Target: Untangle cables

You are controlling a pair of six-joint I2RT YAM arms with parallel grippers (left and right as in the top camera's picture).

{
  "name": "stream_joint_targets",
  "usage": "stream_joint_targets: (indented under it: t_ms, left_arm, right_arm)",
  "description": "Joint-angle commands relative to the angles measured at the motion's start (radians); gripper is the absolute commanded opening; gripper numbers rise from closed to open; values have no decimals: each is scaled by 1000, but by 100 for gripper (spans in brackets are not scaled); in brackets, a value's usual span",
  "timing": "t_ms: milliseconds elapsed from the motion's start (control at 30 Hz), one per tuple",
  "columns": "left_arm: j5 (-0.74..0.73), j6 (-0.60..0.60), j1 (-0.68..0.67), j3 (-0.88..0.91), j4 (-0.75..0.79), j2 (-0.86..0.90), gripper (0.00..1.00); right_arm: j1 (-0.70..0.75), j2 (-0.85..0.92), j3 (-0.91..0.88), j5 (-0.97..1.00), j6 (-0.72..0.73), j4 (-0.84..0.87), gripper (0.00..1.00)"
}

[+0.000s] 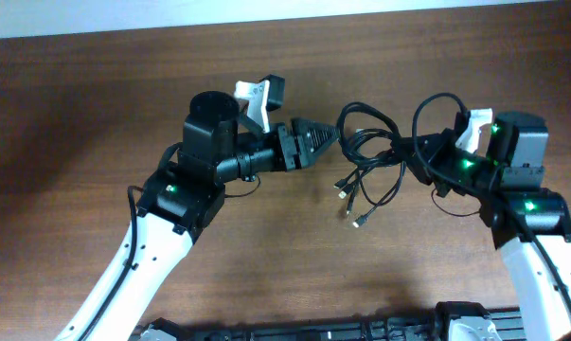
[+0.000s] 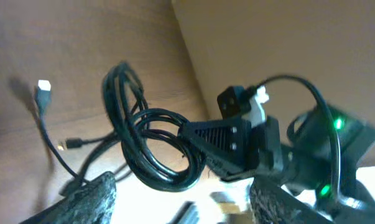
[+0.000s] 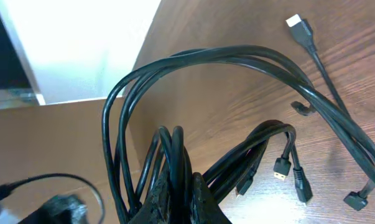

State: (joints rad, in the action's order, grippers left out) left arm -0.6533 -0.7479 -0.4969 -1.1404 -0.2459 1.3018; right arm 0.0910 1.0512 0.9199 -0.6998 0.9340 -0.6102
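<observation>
The cables (image 1: pixel 370 152) are a tangled bundle of thin black cords above the middle of the wooden table, with loops at the far side and small plug ends (image 1: pixel 348 197) trailing toward the front. My right gripper (image 1: pixel 415 152) is shut on the bundle's right side; in the right wrist view its fingers (image 3: pixel 182 190) pinch several cords (image 3: pixel 224 62), with plugs (image 3: pixel 282 169) hanging above the table. My left gripper (image 1: pixel 325 139) is open just left of the loops, not touching them. In the left wrist view its fingers (image 2: pixel 181 193) spread wide below the coiled loops (image 2: pixel 150 146).
The wooden table (image 1: pixel 96 114) ends at a pale far edge (image 1: pixel 361 8). A white-tipped plug (image 2: pixel 43 86) hangs apart to the left in the left wrist view. A dark rack (image 1: pixel 313 332) runs along the front edge.
</observation>
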Motion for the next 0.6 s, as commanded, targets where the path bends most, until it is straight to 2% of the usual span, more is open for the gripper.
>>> stream_joint_targets:
  t_ms: [0, 67, 167, 433, 567]
  left_arm:
    - [3, 426, -5, -10, -14, 2, 64]
    - [3, 602, -5, -10, -33, 2, 66]
    - [3, 753, -9, -10, -36, 2, 99]
    - [-10, 1213, -155, -10, -37, 2, 99]
    - [77, 1307, -202, -10, -37, 2, 99]
  right_arm:
    - [-6, 23, 17, -7, -13, 4, 4]
    - [-6, 32, 17, -14, -13, 4, 4]
    - [-6, 33, 17, -32, -21, 24, 4]
    - [-6, 34, 17, -52, -47, 34, 4]
    - [-6, 34, 17, -58, -47, 34, 4]
